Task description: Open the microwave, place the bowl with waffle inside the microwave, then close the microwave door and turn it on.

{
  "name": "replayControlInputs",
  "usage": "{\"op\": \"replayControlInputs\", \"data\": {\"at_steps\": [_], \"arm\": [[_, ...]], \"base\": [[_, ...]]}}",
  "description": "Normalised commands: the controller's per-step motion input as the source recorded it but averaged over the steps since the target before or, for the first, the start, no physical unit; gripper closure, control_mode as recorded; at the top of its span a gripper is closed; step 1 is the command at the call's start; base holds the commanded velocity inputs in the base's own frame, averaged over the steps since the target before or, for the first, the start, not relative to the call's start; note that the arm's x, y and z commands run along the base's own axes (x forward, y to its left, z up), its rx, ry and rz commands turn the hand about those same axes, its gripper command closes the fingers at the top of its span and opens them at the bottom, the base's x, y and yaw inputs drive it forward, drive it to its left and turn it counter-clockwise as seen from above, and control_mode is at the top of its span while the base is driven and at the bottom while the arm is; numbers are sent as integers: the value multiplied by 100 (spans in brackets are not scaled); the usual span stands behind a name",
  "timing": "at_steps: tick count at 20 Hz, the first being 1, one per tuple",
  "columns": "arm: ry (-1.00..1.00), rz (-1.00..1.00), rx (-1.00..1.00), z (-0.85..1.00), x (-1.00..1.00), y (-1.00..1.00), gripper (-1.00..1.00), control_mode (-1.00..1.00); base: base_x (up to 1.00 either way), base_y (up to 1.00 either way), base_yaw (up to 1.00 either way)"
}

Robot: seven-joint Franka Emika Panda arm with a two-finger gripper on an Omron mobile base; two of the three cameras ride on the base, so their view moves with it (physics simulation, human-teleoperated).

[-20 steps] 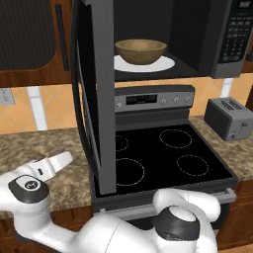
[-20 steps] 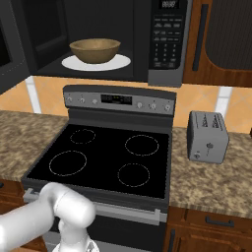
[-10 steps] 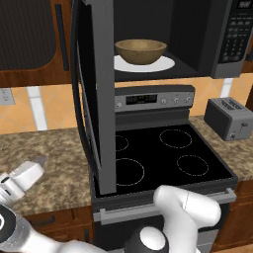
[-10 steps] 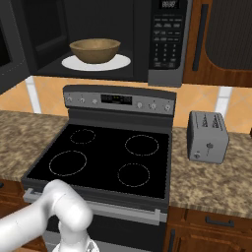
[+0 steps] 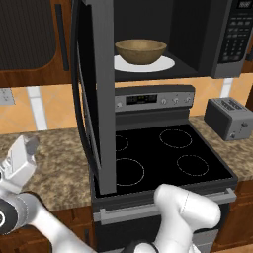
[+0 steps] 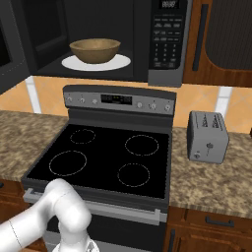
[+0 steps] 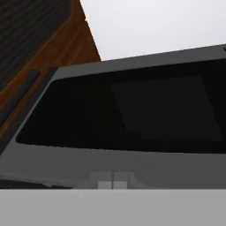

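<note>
Bowl (image 5: 141,51) sits on white plate (image 5: 165,63) inside microwave (image 6: 167,44), at twelve o'clock above stove (image 6: 106,157). Microwave door (image 5: 101,99) stands wide open. Gripper (image 5: 22,155), at eight o'clock, jaws closed, empty. Risk: glancing push slips off door edge, leaving it ajar.

— What is concealed inside the bowl (image 5: 141,51)?
— Its contents are screened by the rim.
— And the microwave door (image 5: 94,99)?
— It is cut off by the top edge; its handle is seen only partly.

Microwave door (image 7: 132,123) with black glass, beside brown cabinet (image 7: 48,57).
</note>
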Motion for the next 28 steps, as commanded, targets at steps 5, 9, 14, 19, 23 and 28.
{"op": "replayControlInputs", "data": {"at_steps": [5,9,14,19,23,28], "arm": [[-24,0,-4,44,10,-62,100,-100],[-13,0,7,98,0,-82,100,-100],[-1,4,19,97,10,-94,100,-100],[4,7,24,80,17,-100,100,-100],[21,7,24,40,28,-100,100,-100],[26,19,28,0,80,-96,100,-100]], "base": [[0,0,0],[0,0,0],[0,0,0],[0,0,0],[0,0,0],[0,0,0]]}}
